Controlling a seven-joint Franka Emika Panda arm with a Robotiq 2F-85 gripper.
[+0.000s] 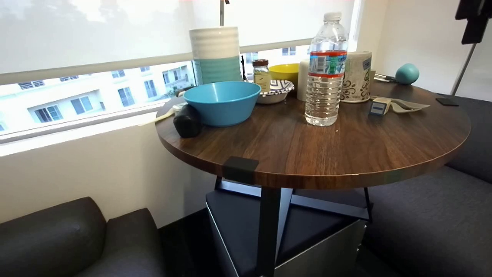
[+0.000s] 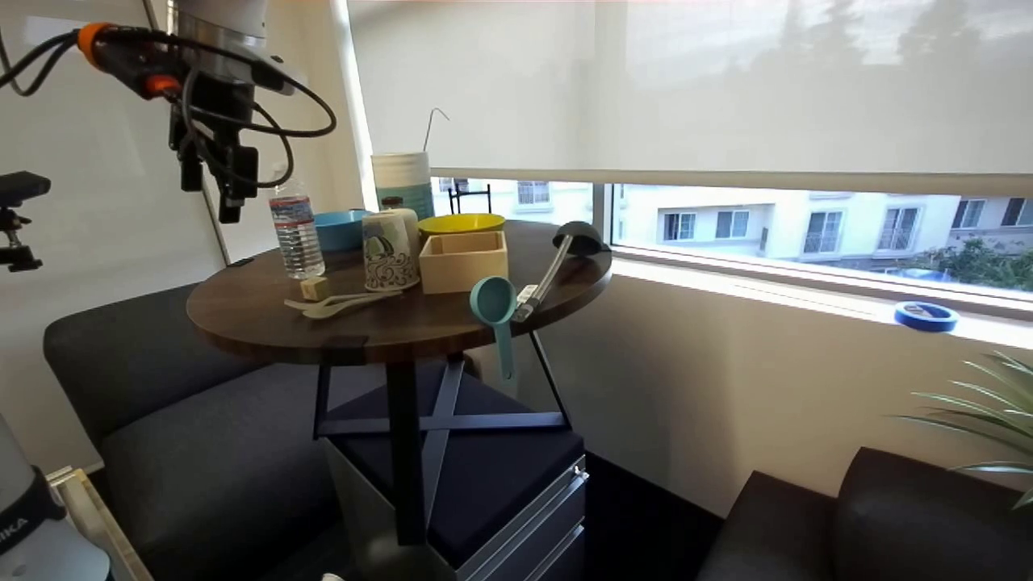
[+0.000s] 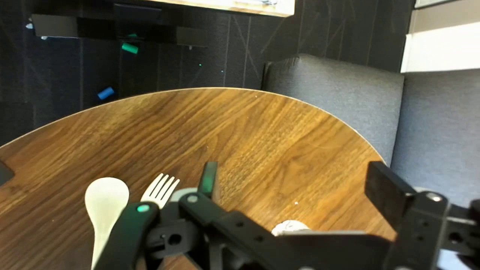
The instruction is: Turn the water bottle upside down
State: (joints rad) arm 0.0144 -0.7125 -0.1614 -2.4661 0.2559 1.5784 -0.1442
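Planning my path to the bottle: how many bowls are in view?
3, left of the bottle in an exterior view: blue bowl frontmost, patterned bowl next, yellow bowl rearmost. Others may be hidden.

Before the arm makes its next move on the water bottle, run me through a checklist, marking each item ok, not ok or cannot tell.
1. Water bottle standing upright on the table: ok.
2. White cap in place: ok.
3. Cap screwed tight enough to invert: cannot tell.
4. End effector open, ready to grasp: ok.
5. End effector around the bottle: not ok, it hangs apart from it in an exterior view.
6. Enough room to turn the bottle near the patterned container: cannot tell.
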